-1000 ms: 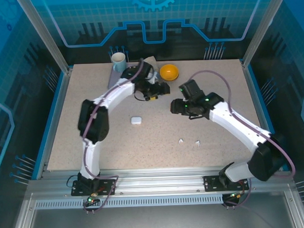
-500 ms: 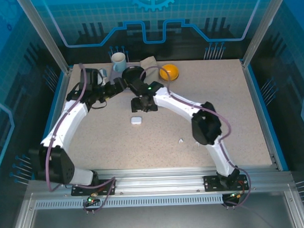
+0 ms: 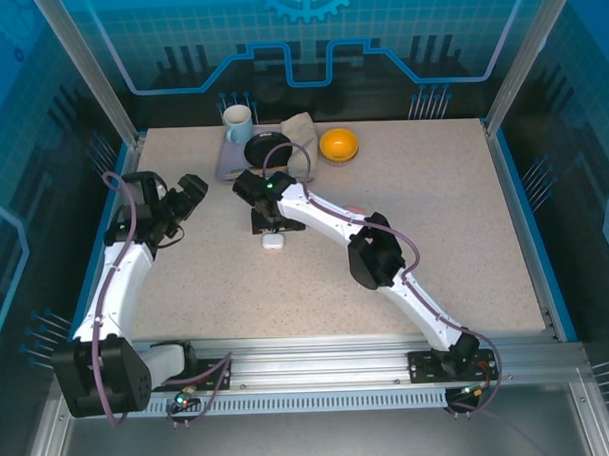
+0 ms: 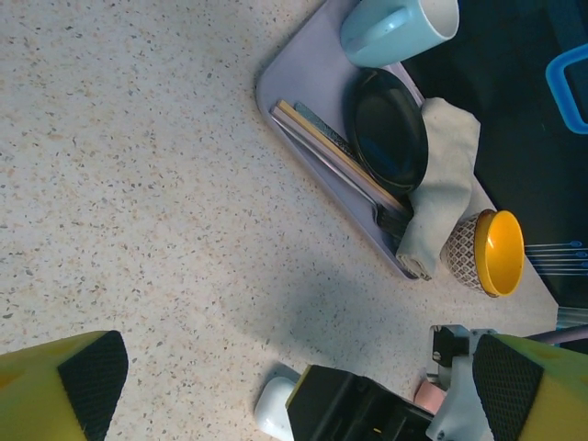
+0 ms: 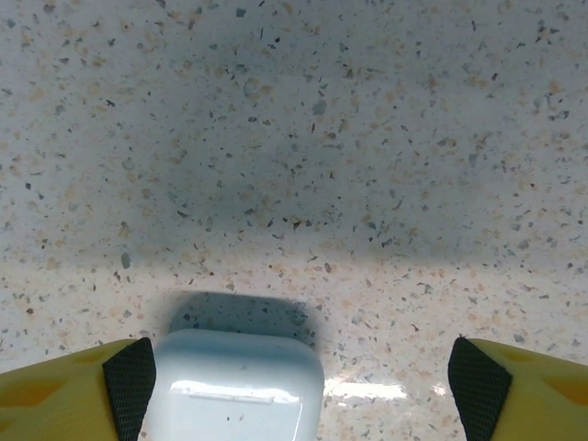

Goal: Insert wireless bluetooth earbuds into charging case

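The white charging case (image 3: 273, 241) lies shut on the speckled table, left of centre. My right gripper (image 3: 271, 225) hangs right over it, open. In the right wrist view the case (image 5: 234, 386) sits low between the fingers, close against the left pad (image 5: 129, 377); the gripper (image 5: 303, 377) is not closed on it. My left gripper (image 3: 191, 189) is open and empty over the far left of the table, well apart from the case (image 4: 274, 404). A pink rounded piece (image 4: 430, 395) peeks out beside the right gripper's body. The earbuds are hidden by the right arm.
A grey tray (image 3: 225, 163) at the back holds a pale blue mug (image 3: 238, 120), a black dish (image 3: 267, 147), cutlery (image 4: 331, 152) and a folded cloth (image 3: 299, 128). A yellow bowl (image 3: 339, 144) stands just right of it. The right arm stretches diagonally across the table's middle.
My left arm has swung out to the far left. My right arm has come nearer over the white case. Both grippers have opened wider.
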Robot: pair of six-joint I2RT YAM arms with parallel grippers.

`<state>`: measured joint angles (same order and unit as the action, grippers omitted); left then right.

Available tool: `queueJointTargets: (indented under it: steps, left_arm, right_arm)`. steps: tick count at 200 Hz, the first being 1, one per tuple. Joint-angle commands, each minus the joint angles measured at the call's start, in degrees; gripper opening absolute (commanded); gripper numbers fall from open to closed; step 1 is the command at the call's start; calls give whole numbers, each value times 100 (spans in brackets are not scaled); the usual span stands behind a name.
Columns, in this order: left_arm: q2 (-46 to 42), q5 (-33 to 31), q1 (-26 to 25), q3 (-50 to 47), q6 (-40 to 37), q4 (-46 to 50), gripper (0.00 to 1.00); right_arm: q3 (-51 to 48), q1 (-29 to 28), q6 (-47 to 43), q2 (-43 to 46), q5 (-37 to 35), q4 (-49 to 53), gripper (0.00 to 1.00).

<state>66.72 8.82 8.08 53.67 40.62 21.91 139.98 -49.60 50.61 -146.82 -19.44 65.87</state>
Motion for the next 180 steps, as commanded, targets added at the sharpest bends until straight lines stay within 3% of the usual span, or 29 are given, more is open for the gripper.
queueJointTargets:
  steps: [1, 94, 180]
  left_arm:
    - [-70, 109, 46, -23, 28, -95, 99]
    - [-45, 324, 46, -124, -107, -193, 99]
    - [177, 1172, 20, -120, -151, -542, 99]
  right_arm:
    - [162, -128, 128, -231, 121, 20, 86]
    - [-552, -170, -22, -182, 742, -561, 83]
    - [-1618, 70, -1249, 330, 1027, -847, 77]
